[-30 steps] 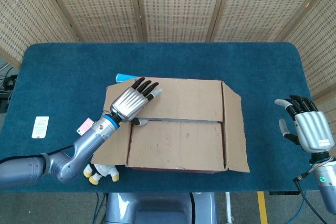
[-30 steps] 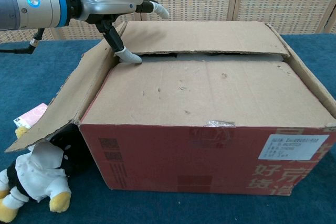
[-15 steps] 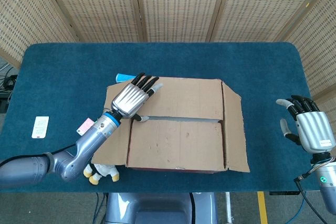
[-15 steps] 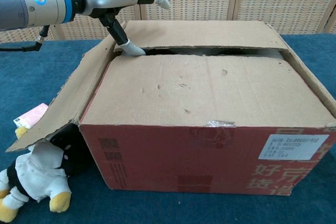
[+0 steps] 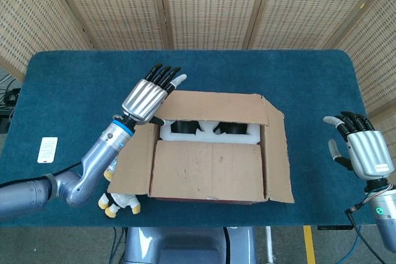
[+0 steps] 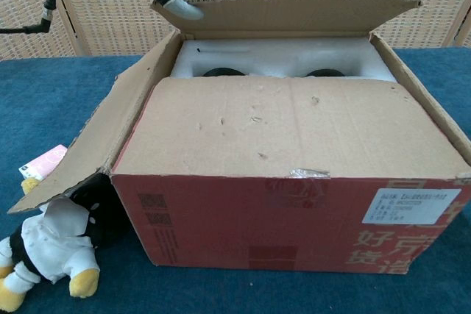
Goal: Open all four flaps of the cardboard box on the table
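Cardboard box far flap (half-raised) against left hand

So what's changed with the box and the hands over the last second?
The left hand rose and drew back, its thumb under the far flap, swinging that flap up off the box; white packing now shows inside. The near flap stayed flat, both side flaps stayed open, and the right hand and the stuffed toy barely moved.

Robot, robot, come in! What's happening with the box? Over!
Left hand lifting far flap, thumb under its edge. Right hand open, off to the side. Cardboard box: near flap not yet opened, side flaps out. Plush toy beside box, not blocking.
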Available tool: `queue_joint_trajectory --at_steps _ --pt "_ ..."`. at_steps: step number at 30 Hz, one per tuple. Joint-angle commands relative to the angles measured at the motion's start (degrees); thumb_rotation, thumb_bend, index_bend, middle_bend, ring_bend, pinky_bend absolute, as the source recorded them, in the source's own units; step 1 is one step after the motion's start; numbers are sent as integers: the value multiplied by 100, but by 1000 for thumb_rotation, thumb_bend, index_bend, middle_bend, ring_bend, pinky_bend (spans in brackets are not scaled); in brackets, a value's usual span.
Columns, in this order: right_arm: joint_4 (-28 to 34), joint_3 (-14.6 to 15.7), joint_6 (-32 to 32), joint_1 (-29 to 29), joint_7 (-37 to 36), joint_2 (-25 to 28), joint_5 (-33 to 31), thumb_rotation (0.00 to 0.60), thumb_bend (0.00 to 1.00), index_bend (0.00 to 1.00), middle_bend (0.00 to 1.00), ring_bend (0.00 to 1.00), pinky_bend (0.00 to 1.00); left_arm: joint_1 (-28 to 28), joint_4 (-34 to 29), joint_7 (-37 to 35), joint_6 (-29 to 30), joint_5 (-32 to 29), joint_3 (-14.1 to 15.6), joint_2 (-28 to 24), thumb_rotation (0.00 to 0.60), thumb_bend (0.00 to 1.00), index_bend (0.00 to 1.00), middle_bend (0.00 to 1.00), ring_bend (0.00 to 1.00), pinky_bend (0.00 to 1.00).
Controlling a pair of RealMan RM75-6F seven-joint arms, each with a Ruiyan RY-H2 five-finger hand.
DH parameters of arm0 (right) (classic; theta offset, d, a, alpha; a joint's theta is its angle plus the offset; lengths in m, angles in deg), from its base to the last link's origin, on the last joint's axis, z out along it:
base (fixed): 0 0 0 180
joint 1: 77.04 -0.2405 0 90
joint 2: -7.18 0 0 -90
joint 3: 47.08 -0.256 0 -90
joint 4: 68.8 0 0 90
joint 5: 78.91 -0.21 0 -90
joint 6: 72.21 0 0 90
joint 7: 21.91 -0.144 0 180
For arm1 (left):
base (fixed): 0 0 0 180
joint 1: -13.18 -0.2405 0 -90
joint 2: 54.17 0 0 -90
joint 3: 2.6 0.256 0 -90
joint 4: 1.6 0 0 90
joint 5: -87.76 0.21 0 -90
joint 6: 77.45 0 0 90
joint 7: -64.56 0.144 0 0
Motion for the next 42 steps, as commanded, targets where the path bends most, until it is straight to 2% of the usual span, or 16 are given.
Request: queue_joint_trajectory --at_steps 1,11,24,30,35,42 --pt "2 -2 -2 3 -2 7 -3 600 543 249 313 188 191 77 181 8 -44 -56 -119 -45 423 215 37 0 0 0" --pt "32 13 -17 44 -32 67 -13 600 543 249 313 189 191 511 1182 141 -345 -453 -438 254 423 210 37 0 0 0" --pt "95 8 -39 76 -36 180 -7 600 543 249 313 188 191 1016 2409 620 -659 -1007 -471 817 422 210 37 0 0 0" --pt "133 -2 -67 107 -32 253 -26 600 543 249 313 189 192 1128 2761 831 -724 -1310 -475 944 423 209 36 0 0 0" --pt "152 -7 -63 112 -28 280 -35 600 542 249 313 189 192 1118 2815 818 -727 -1407 -498 924 420 209 35 0 0 0" --pt "178 7 3 85 -11 278 -24 600 543 249 313 189 192 945 2241 577 -829 -1342 -491 533 414 199 35 0 0 0"
